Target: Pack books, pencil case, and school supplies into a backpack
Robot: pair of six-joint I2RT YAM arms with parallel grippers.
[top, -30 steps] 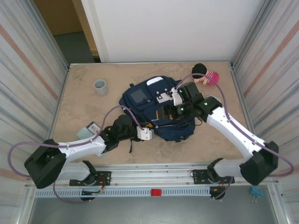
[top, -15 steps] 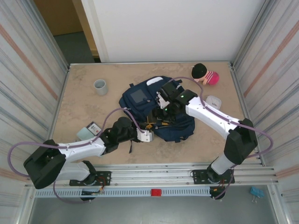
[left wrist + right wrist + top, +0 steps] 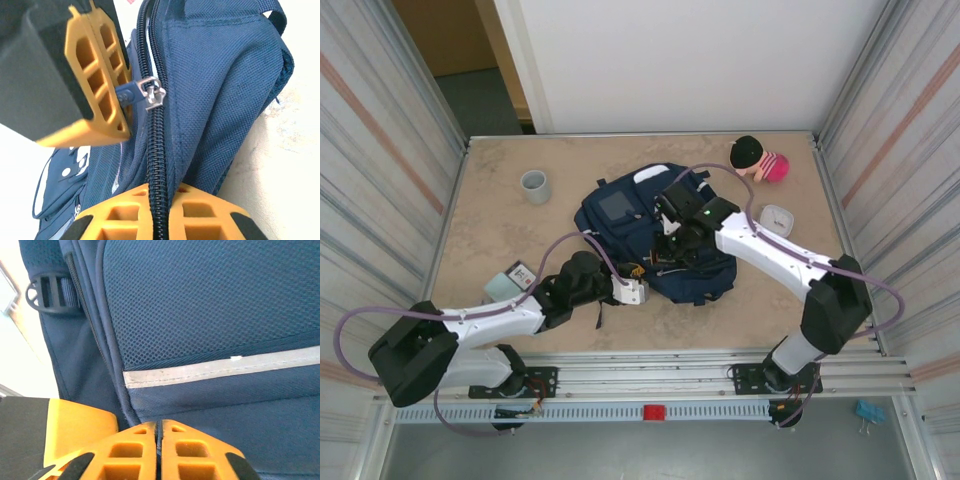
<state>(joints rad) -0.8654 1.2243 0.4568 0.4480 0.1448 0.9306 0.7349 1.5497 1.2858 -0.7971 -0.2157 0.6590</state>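
On the middle of the table (image 3: 500, 230), the backpack (image 3: 610, 232) is lying flat. The left gripper (image 3: 145, 160) is pinching it at the zipper (image 3: 157, 145). The right gripper (image 3: 158, 424) is holding its fingers pressed together, right by the blue cloth.

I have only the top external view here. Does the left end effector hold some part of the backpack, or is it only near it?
Observer: Its wrist view shows the left end effector shut on the zipper track of the backpack.
Operator: Where is the slider?
Observer: The metal zipper slider, with a blue pull tab, sits further along that track.
Operator: And the right one?
Observer: The right end effector is shut, close to the backpack's mesh and a pale stripe.
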